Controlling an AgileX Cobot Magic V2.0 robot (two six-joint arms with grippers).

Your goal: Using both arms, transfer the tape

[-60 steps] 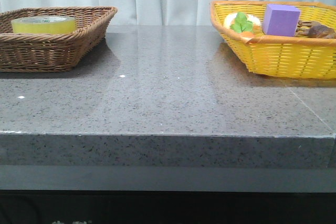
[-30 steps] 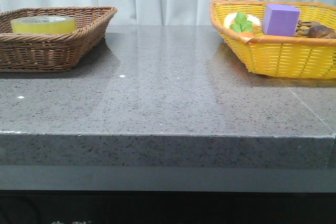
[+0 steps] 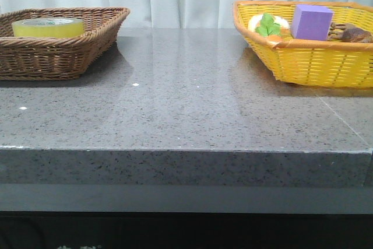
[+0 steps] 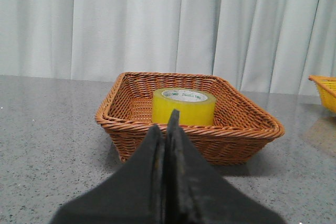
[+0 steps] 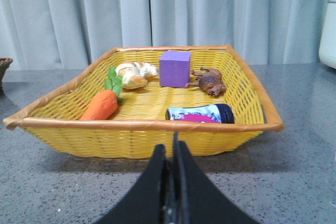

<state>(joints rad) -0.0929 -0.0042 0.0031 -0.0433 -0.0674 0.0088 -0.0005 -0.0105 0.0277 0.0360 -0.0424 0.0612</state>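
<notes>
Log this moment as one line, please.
phase: pre-grasp | tape: in brown basket, untouched | left gripper: shut, facing tape | right gripper: shut, facing yellow basket

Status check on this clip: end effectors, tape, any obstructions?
Both end effectors shut, empty: left, right. Tape sits in brown basket, untouched. Nothing between left end effector and basket.

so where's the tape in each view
Front: tape at far left, inside the brown basket.
Left wrist: tape mid-frame in that basket, beyond the shut left gripper.
Right wrist: not in it.
Shared landmark: the brown basket.
</notes>
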